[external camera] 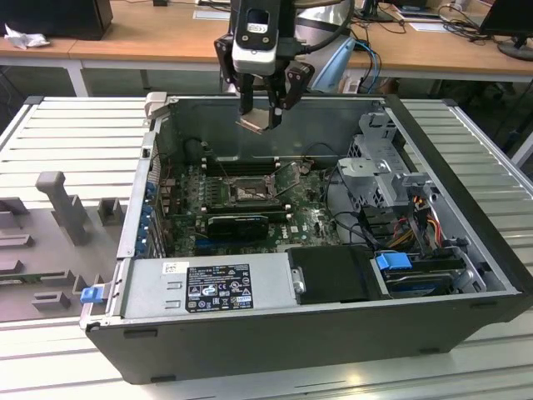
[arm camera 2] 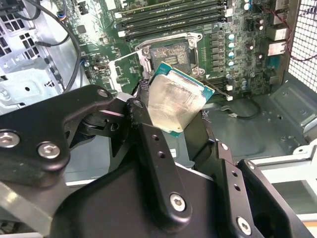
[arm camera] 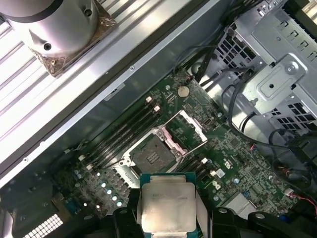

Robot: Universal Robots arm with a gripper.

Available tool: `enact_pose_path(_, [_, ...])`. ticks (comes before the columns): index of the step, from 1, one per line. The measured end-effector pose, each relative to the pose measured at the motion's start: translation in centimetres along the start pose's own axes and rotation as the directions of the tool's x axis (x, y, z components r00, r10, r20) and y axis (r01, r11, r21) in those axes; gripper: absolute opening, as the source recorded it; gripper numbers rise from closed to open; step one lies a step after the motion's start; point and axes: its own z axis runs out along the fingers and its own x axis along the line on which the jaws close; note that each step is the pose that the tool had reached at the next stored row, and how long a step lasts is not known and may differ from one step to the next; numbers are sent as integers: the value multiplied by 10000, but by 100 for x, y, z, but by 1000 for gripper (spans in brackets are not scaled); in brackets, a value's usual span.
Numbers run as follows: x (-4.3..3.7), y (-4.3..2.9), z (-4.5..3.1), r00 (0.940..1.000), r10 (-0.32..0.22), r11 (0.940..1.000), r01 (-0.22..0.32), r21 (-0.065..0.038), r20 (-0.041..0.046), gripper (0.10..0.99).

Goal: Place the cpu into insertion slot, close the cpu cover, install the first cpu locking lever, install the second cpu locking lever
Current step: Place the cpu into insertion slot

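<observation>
- Black claw [arm camera 2: 173, 119] fingers [arm camera 2: 153, 148] sit closest to the lens in the second wrist view and are clamped on the cpu [arm camera 2: 176, 101], gripping it by two opposite edges. This leaves its flat silver face and underside free of contact.
- Held this way, the cpu hangs below the fingertips. It looks tilted in the exterior view [external camera: 255, 122], not level.
- In the exterior view, the claw [external camera: 260, 112] hovers at 12 o'clock of the computer case [external camera: 333, 125], above the rear wall and well apart from the motherboard [external camera: 308, 221]. Judged from this, the chip is in transit and not yet seated.
- The insertion slot [arm camera: 151, 154] is bare, with its dark contact field exposed and nothing resting in it.
- The cpu cover [arm camera: 198, 130] stands swung open, hinged at one side of the slot. This keeps the opening clear so the chip can come straight down.
- Memory slots [external camera: 237, 167] lie at 12 o'clock of the insertion slot in the exterior view. The drive cage [external camera: 375, 175] lies at 3 o'clock and the power supply [external camera: 208, 287] at 6 o'clock.
- The locking levers are released.
- The case lies on its side on the ribbed bench [external camera: 67, 125], so the board faces up toward the arm.
</observation>
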Motion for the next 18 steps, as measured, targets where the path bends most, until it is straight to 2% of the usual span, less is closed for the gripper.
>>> enact_pose_path(9, [0, 0, 2, 9984, 568, 9984, -568, -13, 48, 529])
enact_pose_path(18, [0, 0, 5, 9941, 1084, 9941, -1084, -29, 91, 529])
